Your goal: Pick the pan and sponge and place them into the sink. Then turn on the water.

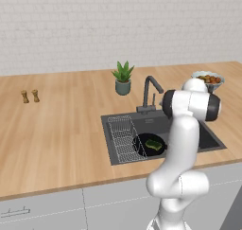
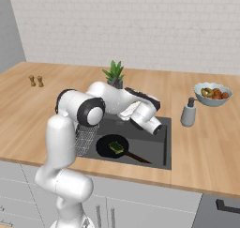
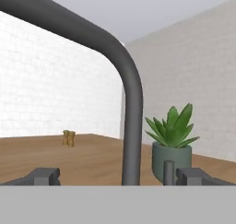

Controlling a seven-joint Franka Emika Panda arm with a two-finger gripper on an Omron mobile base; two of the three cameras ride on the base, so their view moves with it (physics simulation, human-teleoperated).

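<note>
The black pan (image 1: 141, 144) (image 2: 104, 145) lies flat in the dark sink (image 1: 210, 139) (image 2: 157, 145), its handle (image 2: 138, 157) pointing toward the counter's front. On the pan rests the green sponge (image 1: 152, 144) (image 2: 116, 148). My arm reaches over the basin to the dark curved faucet (image 1: 150, 84) (image 3: 131, 103). In the hand view my gripper (image 3: 120, 177) is open, its fingertips (image 3: 44, 176) spread wide, and the faucet's neck rises between them. A small upright lever (image 3: 169, 170) stands just right of the neck. The water is out of view.
A wire rack (image 1: 122, 139) fills the sink's left side. A potted plant (image 1: 123, 77) (image 3: 173, 140) stands behind the faucet. On the right are a fruit bowl (image 1: 208, 78) (image 2: 213, 93) and a soap dispenser (image 2: 188, 112). Two shakers (image 1: 30, 96) stand far left.
</note>
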